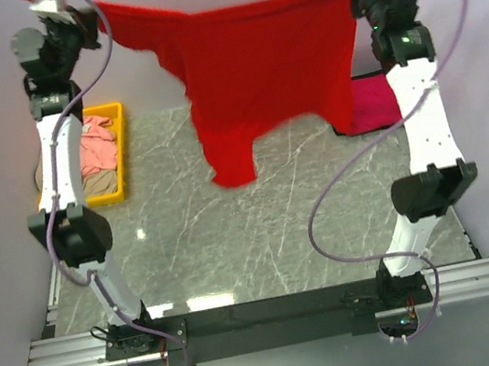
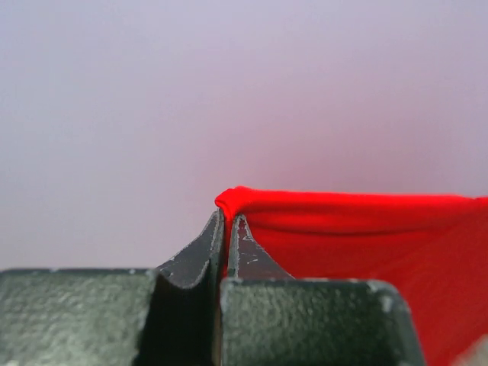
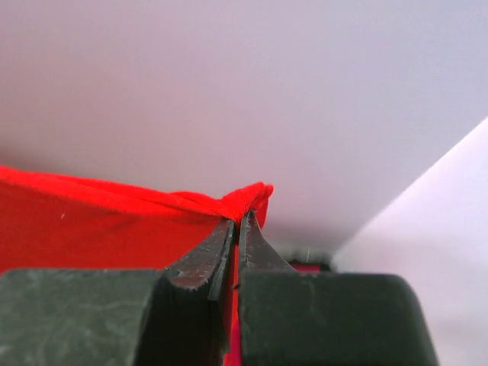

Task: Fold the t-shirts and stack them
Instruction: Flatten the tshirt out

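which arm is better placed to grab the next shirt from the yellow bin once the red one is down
Left, likely. The yellow bin holding the salmon pink shirt sits on that side. The left gripper and right gripper are both shut on the red shirt.

Grey marbled table (image 1: 263,236) carries a yellow bin (image 1: 122,152) and magenta shirt (image 1: 372,108).

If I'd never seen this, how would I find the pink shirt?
On the marble table, find the yellow bin at the left edge. The pink shirt lies crumpled in its far half; the tan shirt fills the near half.
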You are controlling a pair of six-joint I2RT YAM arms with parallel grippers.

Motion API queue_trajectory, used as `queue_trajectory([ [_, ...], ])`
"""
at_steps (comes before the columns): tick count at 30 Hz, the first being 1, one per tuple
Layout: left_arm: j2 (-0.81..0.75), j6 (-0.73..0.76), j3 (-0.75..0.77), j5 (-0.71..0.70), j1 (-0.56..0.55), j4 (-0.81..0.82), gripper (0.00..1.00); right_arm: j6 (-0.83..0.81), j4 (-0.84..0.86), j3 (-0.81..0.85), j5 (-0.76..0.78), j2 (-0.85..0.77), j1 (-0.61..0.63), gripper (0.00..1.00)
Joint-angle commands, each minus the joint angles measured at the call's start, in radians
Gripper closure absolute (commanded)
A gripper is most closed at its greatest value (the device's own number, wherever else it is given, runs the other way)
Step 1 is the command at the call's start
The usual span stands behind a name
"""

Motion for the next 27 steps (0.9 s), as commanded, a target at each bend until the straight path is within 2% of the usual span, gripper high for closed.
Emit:
queue_trajectory([
  [1, -0.193, 0.012, -0.036, -0.065, 0.035, 0.314, 1.00, 0.030, 0.298, -0.020, 0.045, -0.141, -0.014, 1.00],
  [6, -0.235, -0.006, -0.060, -0.064, 0.081, 0.351, 0.99, 0.079, 0.386, -0.113, 0.042, -0.167, -0.014, 1.00],
  [8, -0.268, -0.007, -0.160, 0.007, 0.091, 0.340, 0.99, 0.074, 0.429, -0.229, 0.002, -0.196, -0.014, 1.00],
  [9, -0.325, 0.037, -0.219, 0.028, 0.095, 0.335, 0.99, 0.064, 0.430, -0.283, -0.027, -0.232, -0.014, 1.00],
  [10, -0.360, 0.062, -0.369, 0.050, 0.095, 0.320, 0.99, 0.026, 0.464, -0.337, -0.048, -0.254, -0.014, 1.00],
  [12, -0.468, 0.187, -0.529, 0.152, 0.095, 0.273, 0.99, -0.016, 0.451, -0.489, -0.122, -0.303, -0.014, 1.00],
  [13, -0.506, 0.237, -0.685, 0.171, 0.092, 0.239, 0.99, -0.069, 0.438, -0.540, -0.154, -0.320, -0.014, 1.00],
  [15, -0.612, 0.353, -0.836, 0.214, 0.094, 0.109, 0.99, -0.160, 0.319, -0.675, -0.220, -0.357, 0.018, 1.00],
  [18, -0.760, 0.533, -1.141, 0.243, 0.094, -0.111, 1.00, -0.338, 0.120, -0.823, -0.262, -0.400, 0.032, 1.00],
  [22, -0.931, 0.740, -1.330, 0.301, 0.092, -0.387, 0.99, -0.528, 0.026, -1.057, -0.244, -0.506, 0.034, 1.00],
  [23, -0.972, 0.833, -1.353, 0.309, 0.094, -0.439, 0.99, -0.553, -0.020, -1.139, -0.244, -0.551, 0.036, 1.00],
  [24, -0.986, 0.881, -1.373, 0.315, 0.094, -0.552, 0.99, -0.580, -0.051, -1.169, -0.248, -0.573, 0.039, 1.00],
  [26, -1.008, 0.961, -1.409, 0.308, 0.094, -0.646, 0.99, -0.637, -0.143, -1.239, -0.257, -0.622, 0.049, 1.00],
  [27, -1.006, 1.020, -1.409, 0.314, 0.094, -0.785, 0.99, -0.683, -0.180, -1.256, -0.257, -0.635, 0.054, 1.00],
])
